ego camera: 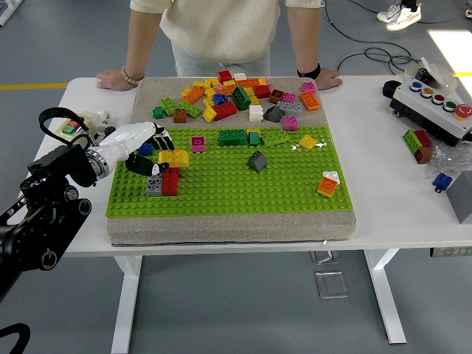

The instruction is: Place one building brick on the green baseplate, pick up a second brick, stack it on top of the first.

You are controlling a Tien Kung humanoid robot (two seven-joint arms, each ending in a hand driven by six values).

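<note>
The green baseplate (243,188) lies on a sandy mat in the middle of the table. My left hand (150,153) reaches in over the plate's left part and is shut on a yellow brick (174,158), thumb below and fingers above. The yellow brick hangs just above a red brick (170,183) and a grey brick (153,185) that stand side by side on the plate. A blue brick (146,149) shows behind the hand. My right arm is out of view.
Several loose bricks (236,96) are piled on the mat behind the plate. A dark grey brick (257,161), a green brick (232,136) and an orange brick (327,184) sit on the plate. A person rests both hands (116,78) on the far edge. A button box (435,103) stands right.
</note>
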